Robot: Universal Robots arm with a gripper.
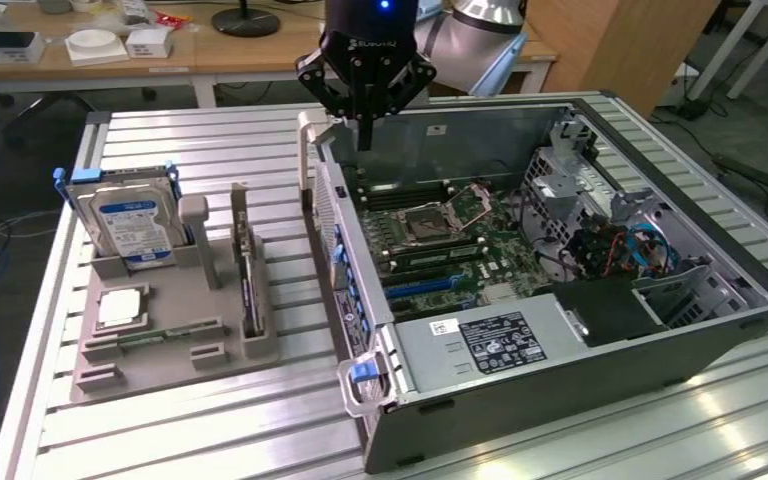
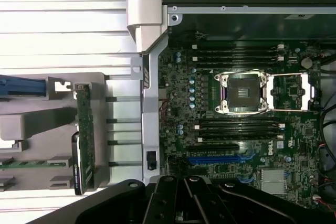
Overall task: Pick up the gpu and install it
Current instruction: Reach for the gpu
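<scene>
exterior view: is set high and well back, aimed down at a slant over the slatted table [image 1: 197, 140], the open computer case [image 1: 704, 340] and the gray holder [image 1: 171, 340] | wrist view: is aimed straight down, held near above the motherboard [image 2: 236, 145] | shared: motherboard, gray holder and gpu [image 1: 249, 280] are seen in both

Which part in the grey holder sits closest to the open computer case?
The graphics card, standing on edge at the side of the holder nearest the case; the hard drive, chip and memory stick sit farther away.
</scene>
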